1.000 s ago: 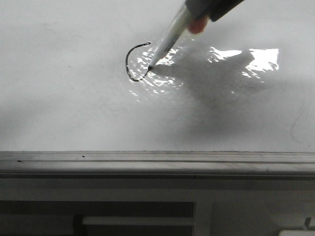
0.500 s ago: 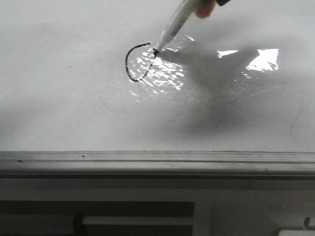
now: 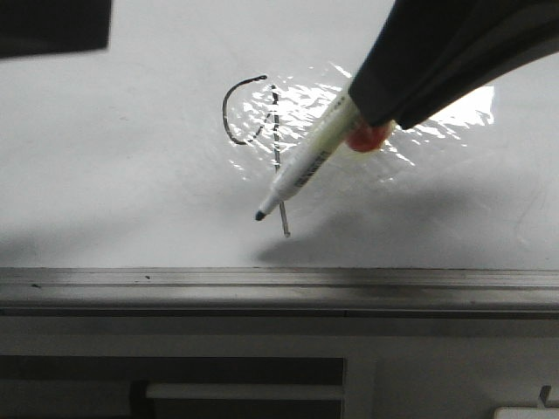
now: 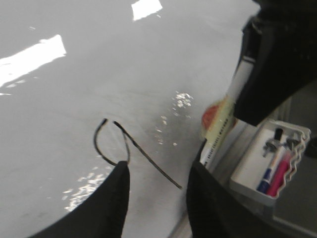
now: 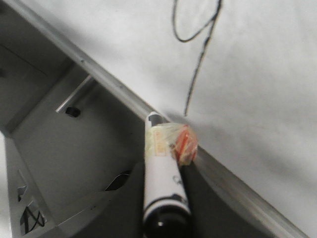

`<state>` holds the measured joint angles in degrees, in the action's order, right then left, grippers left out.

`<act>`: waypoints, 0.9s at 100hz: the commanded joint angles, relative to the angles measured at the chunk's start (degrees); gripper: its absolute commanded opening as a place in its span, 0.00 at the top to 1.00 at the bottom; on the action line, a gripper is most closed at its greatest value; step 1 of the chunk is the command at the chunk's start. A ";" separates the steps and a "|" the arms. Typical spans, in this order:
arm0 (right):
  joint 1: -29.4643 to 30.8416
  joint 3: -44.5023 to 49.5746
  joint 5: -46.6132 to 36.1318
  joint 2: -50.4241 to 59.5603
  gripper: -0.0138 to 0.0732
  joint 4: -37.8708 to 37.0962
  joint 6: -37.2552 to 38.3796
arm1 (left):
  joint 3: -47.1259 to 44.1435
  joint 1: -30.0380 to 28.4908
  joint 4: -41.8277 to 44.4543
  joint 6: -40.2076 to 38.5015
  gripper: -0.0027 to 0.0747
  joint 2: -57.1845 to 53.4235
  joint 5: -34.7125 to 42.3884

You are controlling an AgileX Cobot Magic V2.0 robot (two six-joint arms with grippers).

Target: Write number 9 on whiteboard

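Observation:
The number 9 (image 3: pixel 274 131) is a thin black loop with a long straight stem on the glossy whiteboard (image 3: pixel 113 192). It also shows in the left wrist view (image 4: pixel 130 148) and the right wrist view (image 5: pixel 200 64). My right gripper (image 3: pixel 371 109) is shut on a white marker (image 3: pixel 306 170) with an orange tag. The marker's black tip sits just left of the stem's lower end and looks slightly lifted. In the right wrist view the marker (image 5: pixel 161 173) lies between the right gripper's (image 5: pixel 163 208) fingers. My left gripper (image 4: pixel 157 198) is open and empty, hovering over the 9.
A grey metal rail (image 3: pixel 279 288) runs along the board's near edge. A white tray (image 4: pixel 270 163) with blue and pink markers sits beyond the rail. A dark part of the left arm (image 3: pixel 52 26) is at the top left. Bright glare (image 3: pixel 463 109) lies right of the 9.
The stem has been drawn from the loop's top down toward the rail. My right gripper moved with the marker toward the rail. The dark left arm came into the top left.

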<state>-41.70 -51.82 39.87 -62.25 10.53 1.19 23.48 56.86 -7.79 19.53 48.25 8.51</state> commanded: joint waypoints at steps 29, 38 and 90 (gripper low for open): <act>-5.14 -1.92 -5.66 1.63 0.90 5.07 0.04 | 1.83 5.24 3.40 -0.68 0.63 12.03 11.14; -5.14 -1.92 -5.43 1.63 0.90 5.59 0.04 | 1.83 5.24 3.40 -0.68 0.63 12.52 11.14; -5.14 -1.92 -4.20 1.63 0.90 9.99 0.04 | 1.83 5.24 3.40 -0.68 0.88 12.50 9.87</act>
<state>-46.70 -51.82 37.46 -61.92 18.52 1.29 23.48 61.89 -4.01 19.53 61.33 14.52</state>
